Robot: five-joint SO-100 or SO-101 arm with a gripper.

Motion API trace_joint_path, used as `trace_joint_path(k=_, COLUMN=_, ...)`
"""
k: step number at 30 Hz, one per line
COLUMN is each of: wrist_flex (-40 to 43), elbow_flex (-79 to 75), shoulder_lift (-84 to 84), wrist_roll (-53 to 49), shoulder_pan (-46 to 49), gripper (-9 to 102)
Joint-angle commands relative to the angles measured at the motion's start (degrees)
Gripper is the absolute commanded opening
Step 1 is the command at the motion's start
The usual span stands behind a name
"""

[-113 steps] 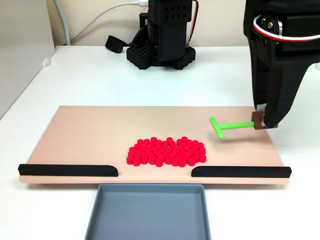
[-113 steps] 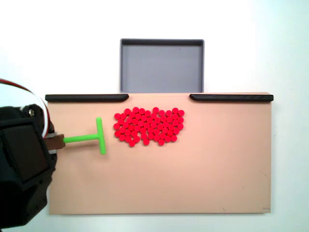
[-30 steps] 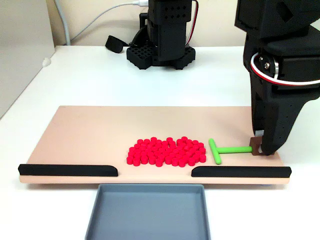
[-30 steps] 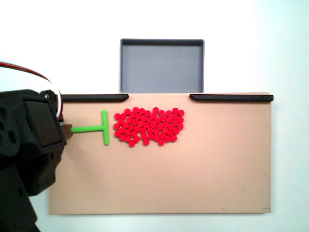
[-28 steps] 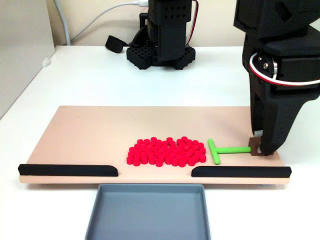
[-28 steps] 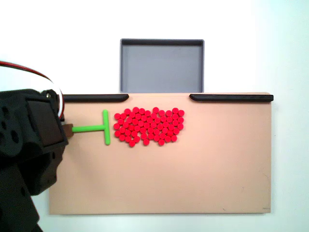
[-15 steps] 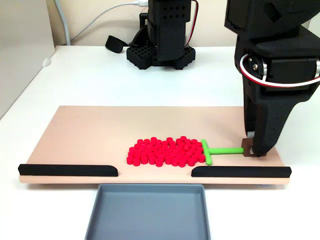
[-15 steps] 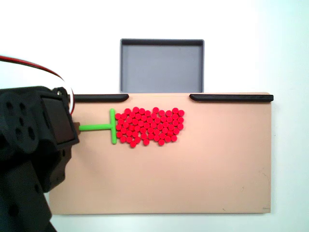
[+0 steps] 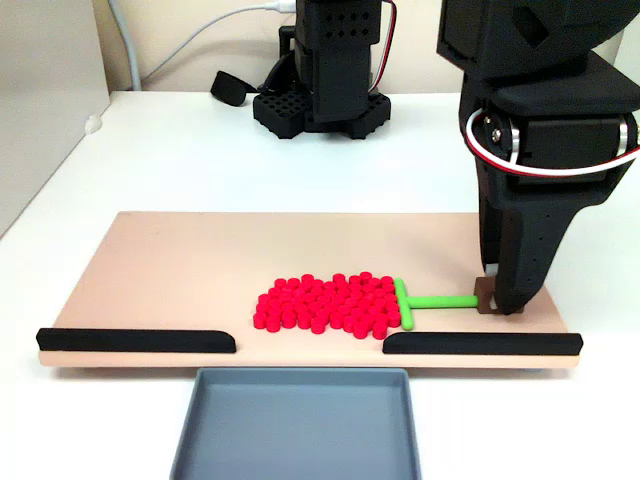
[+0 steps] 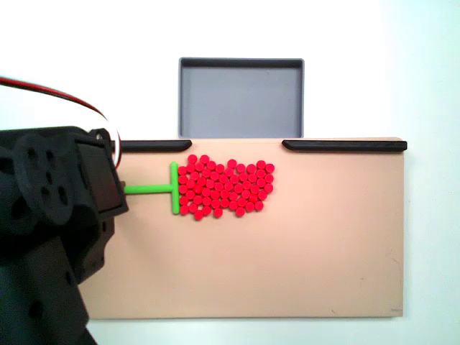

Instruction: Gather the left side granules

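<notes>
The gripper (image 9: pixel 489 298) is clamped on the stem end of the bright green plastic T-shaped stick (image 10: pixel 159 188), apparently through a small brown block. In the overhead fixed view, the crossbar touches the left edge of the matte red cylindrical granules (image 10: pixel 225 187), packed on the smooth tan board (image 10: pixel 287 273) below the gap before the grey tray (image 10: pixel 241 97). Risk: uneven pushing could let the small, loose granules slip around the crossbar ends.

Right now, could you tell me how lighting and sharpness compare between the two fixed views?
In a fixed view the tiny red granules look crisp, with soft shadows under the black rails; in a fixed view from above the white table is washed out, nearly shadowless, granules still sharp.
</notes>
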Motion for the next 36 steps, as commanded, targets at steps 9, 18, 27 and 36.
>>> trace_joint_path(k=9, wrist_flex=0.00, elbow_flex=0.18, shoulder_lift=-0.09, wrist_roll=-0.44, shoulder_pan=1.41, gripper=0)
trace_joint_path(k=18, wrist_flex=0.00, elbow_flex=0.18, shoulder_lift=-0.18, wrist_roll=-0.88, shoulder_pan=2.20, gripper=0)
trace_joint_path(k=27, wrist_flex=0.09, elbow_flex=0.18, shoulder_lift=-0.09, wrist_roll=-1.41, shoulder_pan=3.16, gripper=0)
trace_joint_path(k=36, wrist_flex=0.09, elbow_flex=0.18, shoulder_lift=-0.09, wrist_roll=-1.93, shoulder_pan=3.87, gripper=0)
